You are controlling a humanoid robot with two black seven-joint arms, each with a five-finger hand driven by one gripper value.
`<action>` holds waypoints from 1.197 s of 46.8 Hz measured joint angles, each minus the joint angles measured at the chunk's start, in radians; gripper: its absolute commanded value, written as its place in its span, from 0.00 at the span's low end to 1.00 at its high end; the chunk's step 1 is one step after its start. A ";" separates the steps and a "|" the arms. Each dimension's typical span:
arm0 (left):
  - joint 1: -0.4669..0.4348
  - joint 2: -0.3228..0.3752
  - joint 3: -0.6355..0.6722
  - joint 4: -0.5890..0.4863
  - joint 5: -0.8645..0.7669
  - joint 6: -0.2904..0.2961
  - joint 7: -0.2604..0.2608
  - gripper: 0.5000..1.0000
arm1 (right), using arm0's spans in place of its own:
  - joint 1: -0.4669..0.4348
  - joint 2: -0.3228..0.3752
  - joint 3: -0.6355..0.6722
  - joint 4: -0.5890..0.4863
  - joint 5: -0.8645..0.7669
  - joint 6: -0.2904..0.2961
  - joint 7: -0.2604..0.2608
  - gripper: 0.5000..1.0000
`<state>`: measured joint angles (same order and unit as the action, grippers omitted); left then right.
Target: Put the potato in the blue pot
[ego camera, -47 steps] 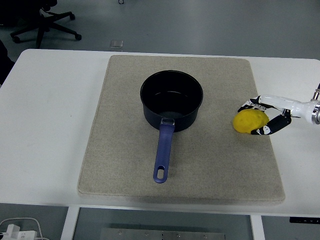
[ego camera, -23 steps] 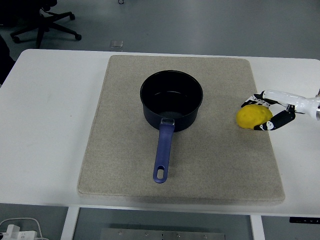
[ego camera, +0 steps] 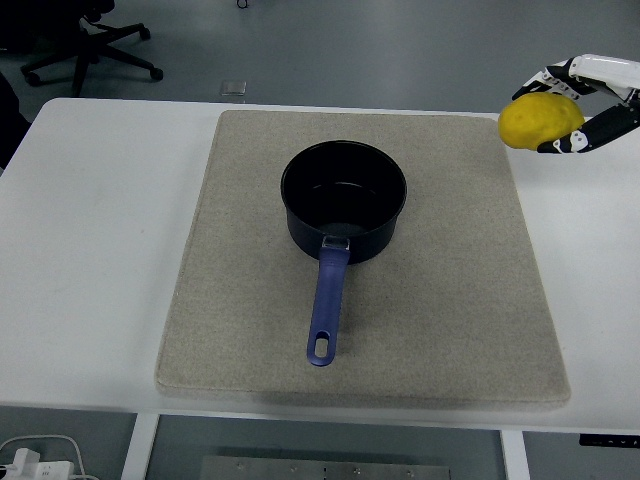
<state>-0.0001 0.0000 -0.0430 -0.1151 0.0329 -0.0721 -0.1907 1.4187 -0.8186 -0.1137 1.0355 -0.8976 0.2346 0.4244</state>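
A yellow potato [ego camera: 538, 120] hangs in the air at the upper right, off the mat's far right corner. My right hand [ego camera: 566, 105] is shut on it, white and black fingers curled around its top and underside. The blue pot [ego camera: 343, 198] stands upright in the middle of the beige mat [ego camera: 240, 300], dark inside with nothing in it. Its blue handle [ego camera: 326, 304] points toward the table's near edge. The potato is well to the right of the pot and higher than its rim. My left arm is out of view.
The mat lies on a white table [ego camera: 90, 250]. An office chair base [ego camera: 85, 50] stands on the floor beyond the far left corner. A white plug and cable [ego camera: 30, 458] lie below the table's near left edge.
My right hand has lifted the potato off the mat's right edge and carried it up and slightly to the right. The pot has not moved.
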 measured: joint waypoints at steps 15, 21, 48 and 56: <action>0.000 0.000 0.000 0.000 0.000 0.000 0.000 0.99 | 0.070 0.145 -0.012 0.002 0.000 0.002 -0.006 0.00; 0.000 0.000 0.000 0.000 0.001 0.000 0.000 0.99 | 0.077 0.249 -0.013 -0.001 0.002 0.000 -0.031 0.00; 0.000 0.000 0.000 0.000 0.000 0.000 0.000 0.99 | 0.039 0.575 -0.017 -0.160 0.001 0.000 -0.047 0.00; 0.000 0.000 0.000 0.000 -0.001 0.000 0.000 0.99 | 0.008 0.576 -0.017 -0.204 0.000 0.001 -0.048 0.00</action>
<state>0.0002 0.0000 -0.0429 -0.1151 0.0323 -0.0721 -0.1906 1.4267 -0.2424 -0.1306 0.8316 -0.8973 0.2360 0.3760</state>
